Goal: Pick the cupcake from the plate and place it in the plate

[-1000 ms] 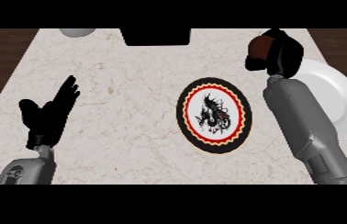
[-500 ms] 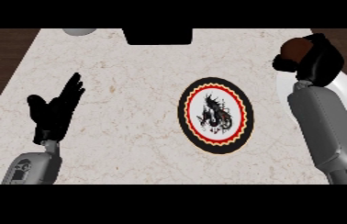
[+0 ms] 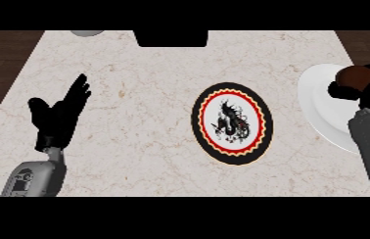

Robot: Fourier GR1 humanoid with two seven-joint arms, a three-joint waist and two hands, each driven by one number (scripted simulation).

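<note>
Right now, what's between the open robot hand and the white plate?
In the head view, the dragon plate lies between the left robot hand and the white plate.

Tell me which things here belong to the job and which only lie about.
For the job:
- cupcake, over the white plate
- white plate, at the right edge
- dragon plate, mid-counter
- right hand, at the cupcake

Lying about:
- left hand, resting open at the left
- grey thing, at the far edge
- black box, at the far edge

A pale marble counter (image 3: 145, 61) carries a black-rimmed plate with a red ring and dragon motif (image 3: 232, 123) near its middle, a plain white plate (image 3: 321, 110) at its right edge, and a grey object (image 3: 87, 33) at the far edge.
</note>
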